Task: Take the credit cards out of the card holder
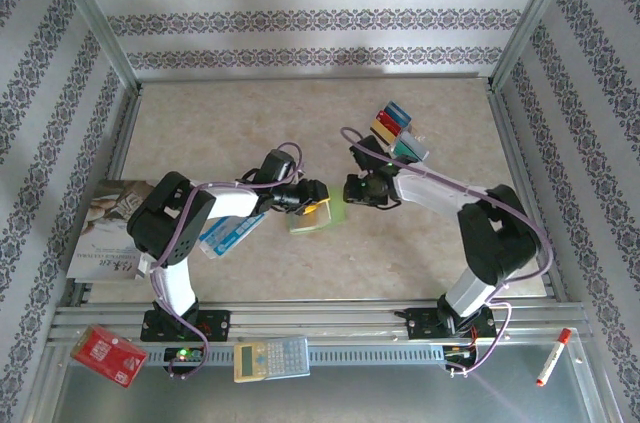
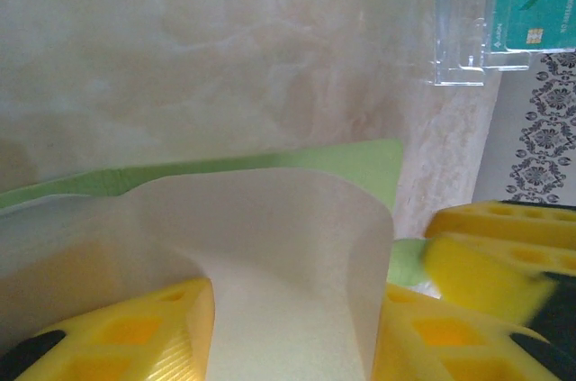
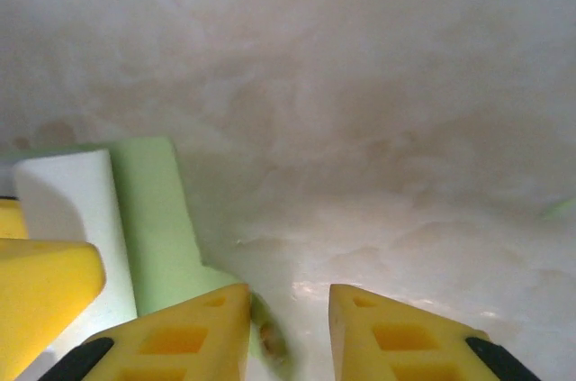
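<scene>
Beige marbled tabletop point(image 1: 300, 123) lies mostly bare inside wallpapered walls point(image 1: 300, 13), with open room at the back left. Near centre the left fingers point(image 1: 310, 200) pinch the lime-green card holder point(image 1: 320, 218); their wrist view shows its pale flap point(image 2: 270, 246) bowed between them. Just beside it the right fingers point(image 1: 355, 190) stand spread over bare surface. The credit cards point(image 1: 396, 128) stand in a clear rack point(image 2: 459, 39) behind.
</scene>
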Controlling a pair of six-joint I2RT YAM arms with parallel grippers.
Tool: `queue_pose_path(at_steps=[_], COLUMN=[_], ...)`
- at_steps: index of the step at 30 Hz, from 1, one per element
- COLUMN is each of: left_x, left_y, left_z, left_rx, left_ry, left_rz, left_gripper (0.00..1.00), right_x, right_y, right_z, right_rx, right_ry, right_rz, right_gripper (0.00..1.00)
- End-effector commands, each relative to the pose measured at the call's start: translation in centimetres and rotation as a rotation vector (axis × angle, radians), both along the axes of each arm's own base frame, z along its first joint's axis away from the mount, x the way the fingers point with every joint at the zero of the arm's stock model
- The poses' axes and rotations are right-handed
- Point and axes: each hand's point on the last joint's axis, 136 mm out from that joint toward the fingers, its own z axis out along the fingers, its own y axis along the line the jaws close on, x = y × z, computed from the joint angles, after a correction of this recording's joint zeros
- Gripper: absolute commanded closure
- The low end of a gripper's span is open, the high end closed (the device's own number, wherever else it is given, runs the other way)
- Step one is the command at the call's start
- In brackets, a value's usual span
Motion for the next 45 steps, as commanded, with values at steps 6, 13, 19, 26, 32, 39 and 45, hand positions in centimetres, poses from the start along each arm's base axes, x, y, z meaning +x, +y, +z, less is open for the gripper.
queue_pose_path(at_steps=[6, 13, 19, 26, 32, 39, 45], left_x=[-0.2, -0.2, 0.2, 0.9, 1.2, 1.6, 1.1], left_y=[-0.7, -0.6, -0.9, -1.9, -2.7, -2.7, -1.9], left_z=[-0.3, -0.5, 0.4, 0.5, 0.2, -1.4, -2.7], left_rx=[0.045, 0.057, 0.058, 0.025, 0.012, 0.028, 0.071], left_ry=[-0.006, -0.001, -0.024, -0.023, -0.014, 0.018, 0.049], left_rz=[-0.020, -0.018, -0.029, -0.027, -0.024, 0.006, 0.023], left_gripper=[0.55, 0.60, 0.62, 0.61, 0.56, 0.59, 0.64], right_x=[3.7, 5.2, 3.2, 1.3, -0.8, -3.1, -3.4], right_y=[-6.4, -4.0, -0.5, 0.0, 0.1, 2.5, 5.5], right_z=[3.4, 6.8, 7.7, 7.4, 5.7, 3.0, 1.9], right_rx=[-0.136, -0.033, 0.151, 0.201, 0.188, 0.218, 0.271], right_ry=[-0.147, -0.204, -0.153, -0.121, -0.083, -0.021, 0.001], right_rz=[-0.108, -0.039, 0.013, 0.008, 0.024, 0.067, 0.120], right_gripper=[0.56, 0.55, 0.57, 0.57, 0.57, 0.62, 0.77])
